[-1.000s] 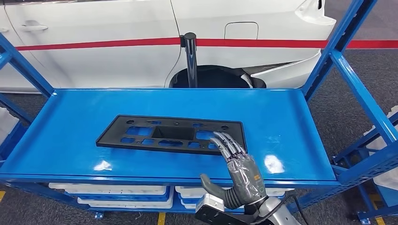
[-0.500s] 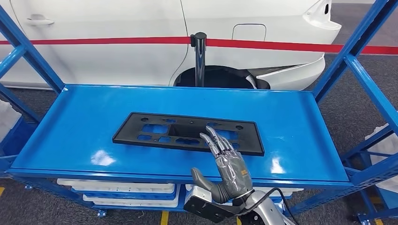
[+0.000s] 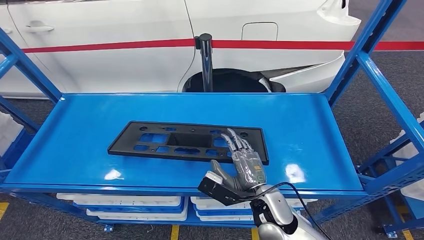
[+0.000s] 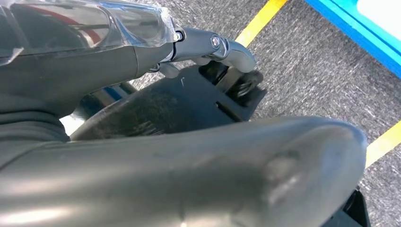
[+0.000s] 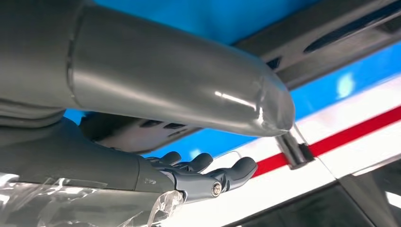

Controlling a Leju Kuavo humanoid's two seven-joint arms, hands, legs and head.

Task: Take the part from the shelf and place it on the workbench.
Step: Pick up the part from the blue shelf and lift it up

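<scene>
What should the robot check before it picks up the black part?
1. Black part lies flat on the blue shelf: ok.
2. Right hand is over the part's right end: ok.
3. Right hand's fingers are spread, nothing held: ok.
4. Fingers touch the part: cannot tell.
5. Thumb is under the part's edge: not ok, it sits off to the side.
6. Left hand is free: cannot tell.

Matt black plastic part [image 3: 187, 142] — glossy blue shelf [image 3: 310, 125]
</scene>
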